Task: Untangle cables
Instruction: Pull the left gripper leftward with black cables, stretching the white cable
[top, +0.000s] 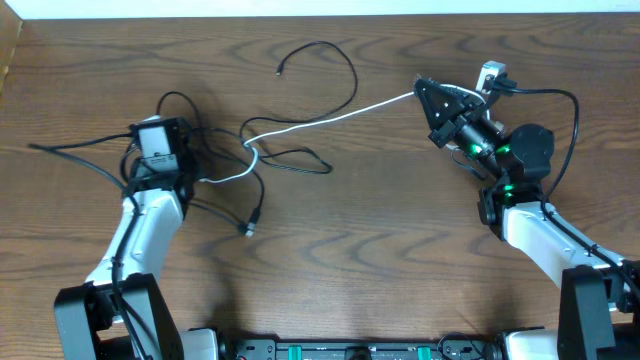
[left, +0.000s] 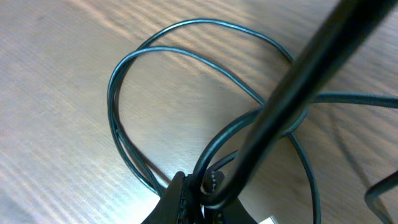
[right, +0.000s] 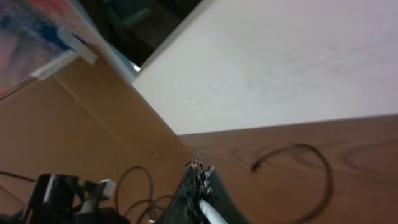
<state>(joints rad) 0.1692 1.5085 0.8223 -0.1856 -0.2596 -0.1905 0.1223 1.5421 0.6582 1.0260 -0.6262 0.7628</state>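
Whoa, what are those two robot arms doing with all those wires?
They are sorting out a tangle of cables on the wooden table. The right gripper pinches the white cable, which stretches across to the knot. The left gripper is closed on a black cable at the knot on the left. A second black cable lies loose farther back.

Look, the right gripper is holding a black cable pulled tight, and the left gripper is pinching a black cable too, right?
Not quite. The right gripper is holding the white cable, not a black one. The overhead view shows it stretched tight from that gripper. The left gripper is pinching a black cable, as you said.
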